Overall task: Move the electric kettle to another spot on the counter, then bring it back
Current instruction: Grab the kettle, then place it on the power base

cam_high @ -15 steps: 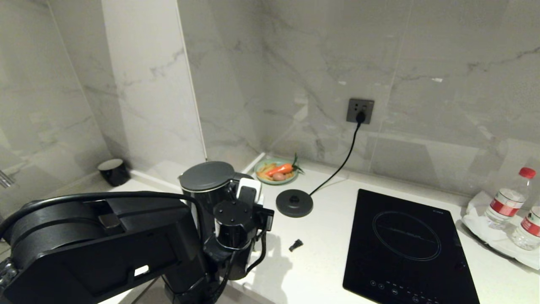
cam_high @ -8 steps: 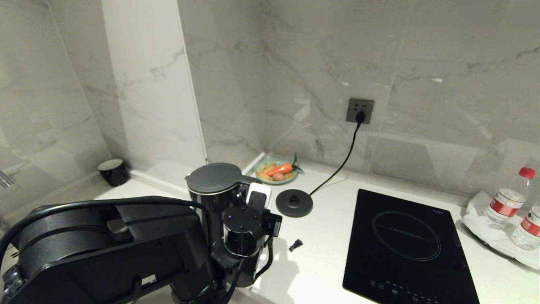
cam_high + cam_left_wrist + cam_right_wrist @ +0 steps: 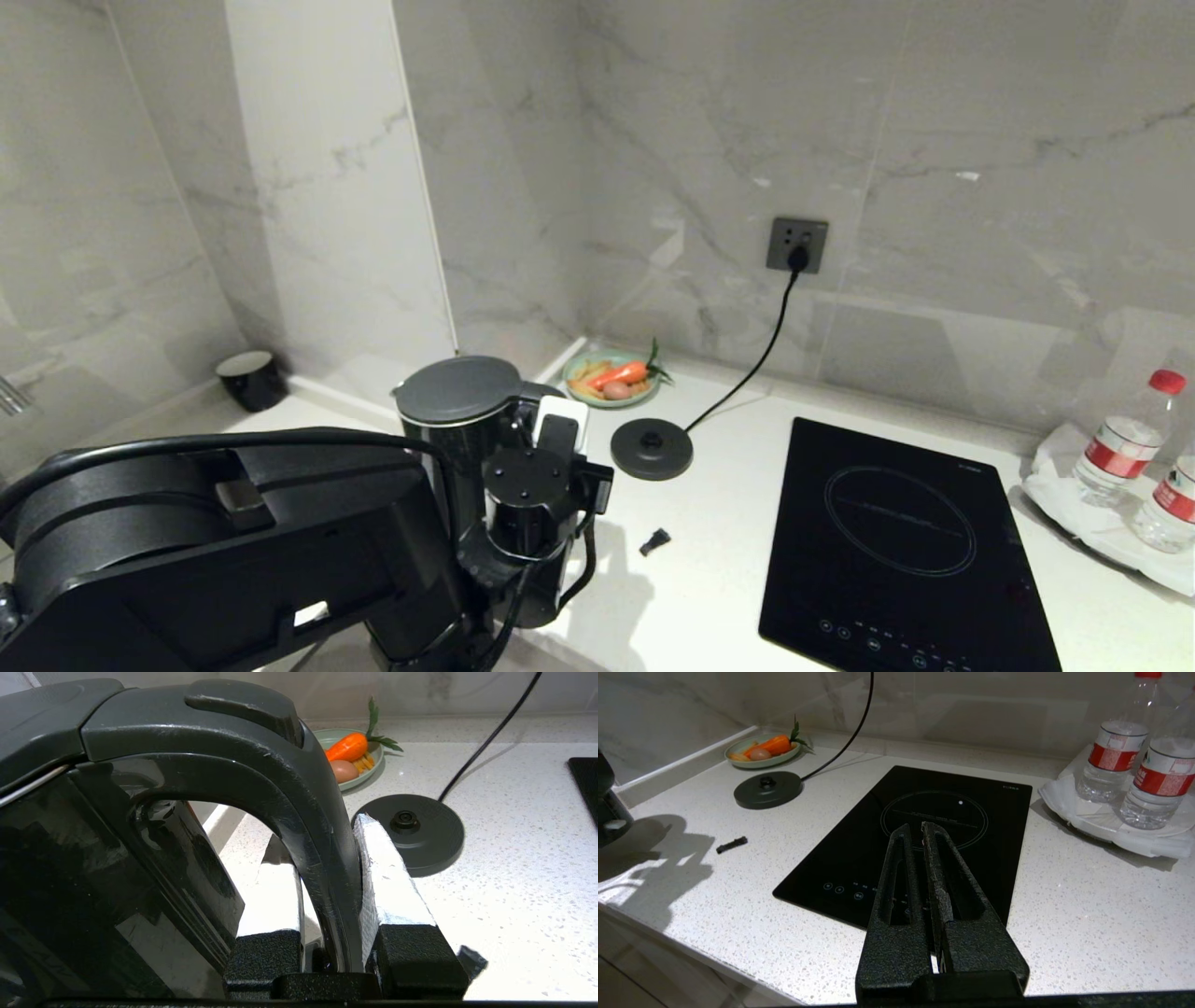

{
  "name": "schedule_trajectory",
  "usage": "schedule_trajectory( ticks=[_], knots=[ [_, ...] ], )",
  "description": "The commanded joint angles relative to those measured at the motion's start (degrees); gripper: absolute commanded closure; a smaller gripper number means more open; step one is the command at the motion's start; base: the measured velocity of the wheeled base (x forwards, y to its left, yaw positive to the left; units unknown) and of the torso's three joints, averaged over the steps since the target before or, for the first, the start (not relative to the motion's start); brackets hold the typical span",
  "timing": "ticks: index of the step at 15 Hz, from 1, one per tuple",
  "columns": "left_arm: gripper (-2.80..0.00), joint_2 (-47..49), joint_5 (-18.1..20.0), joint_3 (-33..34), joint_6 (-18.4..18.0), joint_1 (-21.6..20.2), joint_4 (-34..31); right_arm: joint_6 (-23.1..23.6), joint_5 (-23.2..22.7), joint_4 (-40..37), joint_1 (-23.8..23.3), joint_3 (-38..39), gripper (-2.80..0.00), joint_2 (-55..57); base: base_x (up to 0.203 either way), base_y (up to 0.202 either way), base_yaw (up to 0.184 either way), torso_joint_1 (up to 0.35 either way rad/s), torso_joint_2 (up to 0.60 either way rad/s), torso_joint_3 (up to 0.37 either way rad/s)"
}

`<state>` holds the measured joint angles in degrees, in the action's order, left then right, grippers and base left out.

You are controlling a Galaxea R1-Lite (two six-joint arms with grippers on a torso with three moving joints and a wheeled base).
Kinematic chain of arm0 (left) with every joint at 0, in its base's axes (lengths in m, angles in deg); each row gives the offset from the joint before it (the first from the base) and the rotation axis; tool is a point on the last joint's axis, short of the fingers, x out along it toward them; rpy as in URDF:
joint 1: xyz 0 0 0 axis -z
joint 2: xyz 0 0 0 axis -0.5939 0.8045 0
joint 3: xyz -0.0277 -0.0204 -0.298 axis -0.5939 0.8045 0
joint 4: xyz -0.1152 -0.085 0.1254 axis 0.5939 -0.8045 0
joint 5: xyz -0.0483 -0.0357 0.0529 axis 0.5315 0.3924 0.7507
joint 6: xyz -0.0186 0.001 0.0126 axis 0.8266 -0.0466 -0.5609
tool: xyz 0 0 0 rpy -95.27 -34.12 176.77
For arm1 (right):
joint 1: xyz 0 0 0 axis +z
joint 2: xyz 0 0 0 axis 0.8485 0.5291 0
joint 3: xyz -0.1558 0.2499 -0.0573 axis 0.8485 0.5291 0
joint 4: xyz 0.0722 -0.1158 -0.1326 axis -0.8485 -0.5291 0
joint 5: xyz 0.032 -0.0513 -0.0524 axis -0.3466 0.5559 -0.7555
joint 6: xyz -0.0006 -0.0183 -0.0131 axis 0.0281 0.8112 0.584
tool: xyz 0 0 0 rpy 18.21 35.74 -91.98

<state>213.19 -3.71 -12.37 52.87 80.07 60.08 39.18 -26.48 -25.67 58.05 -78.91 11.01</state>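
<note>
The tabletop point(image 3: 719, 523) was pale speckled stone, smooth and matte, meeting veined marble walls. Set flush in it lay the hob point(image 3: 901, 546), a flat sheet of glossy black glass with a thin ring printed on it. At the left end stood the kettle point(image 3: 457, 420): a glossy black jug with a flat, dull grey round lid, a thin silvery rim and a thick arched handle, scuffed along its curve. The left claw point(image 3: 327, 891) was clenched on that handle, one foil-wrapped finger point(image 3: 387, 882) on each side. Just right of the kettle sat its base point(image 3: 652, 449), a matte black disc with a cord running to a wall socket point(image 3: 797, 245). The right claw point(image 3: 915, 840), rough black cast metal, hung pressed together over the hob's near edge. A small black scrap point(image 3: 655, 540) lay between base and front edge.
</note>
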Motion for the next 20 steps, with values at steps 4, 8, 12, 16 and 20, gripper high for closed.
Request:
schedule_trajectory(
  ticks=[4, 8, 12, 16, 20],
  knots=[
    [0.0, -2.82, -0.08, -0.47, -0.29, -0.13, -1.72, -0.22, -0.02, 0.04, 0.0, 0.11, 0.0, 0.09, 0.0, 0.0, 0.0, 0.0, 0.0, 0.0],
    [0.0, -3.65, -0.07, -0.72, -0.29, -0.13, -2.99, -0.22, -0.02, 0.04, 0.0, 0.11, 0.0, 0.09, 0.003, 0.002, -0.056, 0.002, 0.0, 0.001],
    [0.0, -4.0, -0.07, -1.01, -0.29, -0.31, -3.77, -0.22, -0.02, 0.04, 0.0, 0.11, 0.0, 0.09, 0.002, 0.006, -0.173, 0.002, 0.01, 0.003],
    [0.0, -3.91, 0.02, -1.26, -0.29, -1.79, -3.78, -0.22, -0.02, 0.04, 0.0, 0.11, 0.0, 0.0, 0.001, 0.003, -0.057, 0.001, 0.0, 0.002],
    [0.0, -3.07, 0.63, -1.48, -1.3, -1.58, -3.87, -0.22, -0.02, 0.04, 0.0, 0.11, 0.0, 0.09, 0.0, 0.0, 0.0, 0.0, 0.0, 0.0]
  ],
)
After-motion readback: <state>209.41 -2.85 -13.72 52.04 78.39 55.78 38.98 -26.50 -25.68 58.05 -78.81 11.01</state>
